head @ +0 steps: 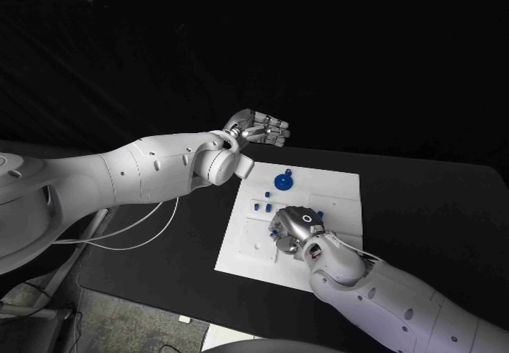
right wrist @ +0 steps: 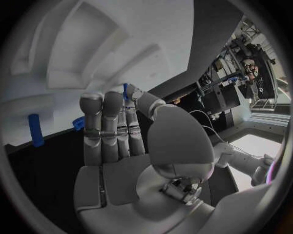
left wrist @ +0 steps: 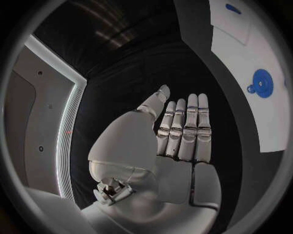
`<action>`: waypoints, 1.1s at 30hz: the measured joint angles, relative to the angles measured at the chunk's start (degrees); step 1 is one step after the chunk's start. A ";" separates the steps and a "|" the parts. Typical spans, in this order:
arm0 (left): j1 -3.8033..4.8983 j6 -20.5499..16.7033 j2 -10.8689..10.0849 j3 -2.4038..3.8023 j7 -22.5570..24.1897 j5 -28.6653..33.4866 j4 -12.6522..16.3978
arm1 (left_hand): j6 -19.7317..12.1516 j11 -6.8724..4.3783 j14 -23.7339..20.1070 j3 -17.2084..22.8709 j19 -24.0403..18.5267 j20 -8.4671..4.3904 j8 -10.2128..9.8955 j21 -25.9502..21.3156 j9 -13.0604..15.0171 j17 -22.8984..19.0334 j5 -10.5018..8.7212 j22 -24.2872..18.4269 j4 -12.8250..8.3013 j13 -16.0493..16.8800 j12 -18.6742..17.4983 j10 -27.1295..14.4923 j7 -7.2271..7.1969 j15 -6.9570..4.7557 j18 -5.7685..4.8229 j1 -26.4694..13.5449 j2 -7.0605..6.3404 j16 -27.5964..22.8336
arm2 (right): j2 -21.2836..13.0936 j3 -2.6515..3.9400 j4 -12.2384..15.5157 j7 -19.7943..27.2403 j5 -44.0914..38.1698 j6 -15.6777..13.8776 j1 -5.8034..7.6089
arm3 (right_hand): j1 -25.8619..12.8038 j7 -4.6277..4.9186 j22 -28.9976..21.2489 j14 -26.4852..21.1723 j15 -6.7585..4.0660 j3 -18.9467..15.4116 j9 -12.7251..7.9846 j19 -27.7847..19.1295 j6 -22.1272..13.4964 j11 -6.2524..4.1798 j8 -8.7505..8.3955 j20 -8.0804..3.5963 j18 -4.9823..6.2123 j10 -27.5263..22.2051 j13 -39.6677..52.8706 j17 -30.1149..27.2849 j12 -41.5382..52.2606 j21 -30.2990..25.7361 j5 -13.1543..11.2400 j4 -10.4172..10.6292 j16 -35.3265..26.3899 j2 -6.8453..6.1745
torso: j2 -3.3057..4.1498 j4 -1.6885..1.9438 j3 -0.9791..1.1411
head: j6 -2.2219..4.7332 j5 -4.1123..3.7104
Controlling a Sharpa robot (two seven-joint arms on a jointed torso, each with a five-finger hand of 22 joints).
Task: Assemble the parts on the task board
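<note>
The white task board lies in the middle of the black table. A round blue part sits near its far edge, and the left wrist view shows it too. Small blue pegs stand on the board's left side. My right hand is low over the board's middle. A thin blue part shows pinched between its thumb and a finger. A blue peg stands beside that hand. My left hand hovers beyond the board's far left corner with straight fingers, holding nothing.
The board has moulded recesses close to my right hand. Another blue part lies on the board. Black tabletop stretches to the right of the board. White cables hang from my left arm.
</note>
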 measured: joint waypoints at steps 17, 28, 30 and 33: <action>0.00 0.09 0.27 0.00 -0.15 0.00 -0.11 | 0.00 0.00 0.00 0.00 0.00 0.00 0.00 0.00 0.00 0.00 0.00 -0.01 0.00 0.00 0.00 0.00 0.00 0.00 0.00 0.00 0.00 0.00 | 0.29 0.09 0.35 0.07 -0.04 2.19 0.15 | 0.12 0.02 0.00 0.09 0.09 -0.31 -0.07 0.00 -0.03 -0.01 0.18 0.00 -0.01 -0.01 0.00 0.00 -0.02 0.00 -0.16 -0.30 0.00 0.12 | 0.01 0.02 -0.03 | -0.09 -0.04; 0.00 0.15 0.42 -0.01 -0.27 -0.01 -0.18 | 0.00 0.00 0.00 0.00 0.00 0.00 0.00 0.00 0.00 0.00 0.00 -0.02 0.00 0.00 0.00 0.00 0.00 0.00 0.00 0.00 0.00 0.00 | 0.95 0.06 0.17 -0.50 -0.52 2.75 0.16 | 0.01 0.04 -0.01 -0.15 -0.08 -0.32 -0.16 0.00 -0.07 -0.08 0.16 0.00 -0.01 -0.08 -0.10 0.00 -0.12 0.00 -0.21 -0.30 0.00 0.54 | 0.03 0.02 -0.01 | -0.14 -0.13; 0.00 0.17 0.49 -0.01 -0.28 -0.01 -0.18 | 0.00 0.00 0.00 0.00 0.00 0.00 0.00 0.00 0.00 0.00 0.00 -0.02 0.00 0.00 0.00 0.00 0.00 0.00 0.00 0.00 0.00 0.00 | 1.02 0.06 0.11 -0.85 -0.71 2.75 0.18 | 0.01 0.04 -0.01 -0.15 -0.08 -0.32 -0.16 0.00 -0.07 -0.08 0.15 0.00 -0.02 -0.08 -0.09 0.00 -0.20 0.00 -0.21 -0.30 0.00 0.54 | 0.04 0.05 -0.01 | -0.08 -0.21; 0.00 0.20 0.57 -0.01 -0.30 -0.01 -0.19 | 0.00 0.00 0.00 0.00 0.00 0.00 0.00 0.00 0.00 0.00 0.00 0.06 0.00 0.00 0.00 0.00 0.00 0.00 0.00 0.24 0.24 0.00 | 1.03 0.06 0.06 -1.54 -1.00 2.73 0.20 | 0.01 -0.01 -0.01 -0.15 -0.07 -0.32 -0.15 0.00 -0.13 -0.08 0.11 0.00 -0.02 -0.08 -0.09 0.00 -0.10 0.00 -0.21 -0.30 0.00 0.54 | 0.03 0.09 -0.01 | -0.01 -0.24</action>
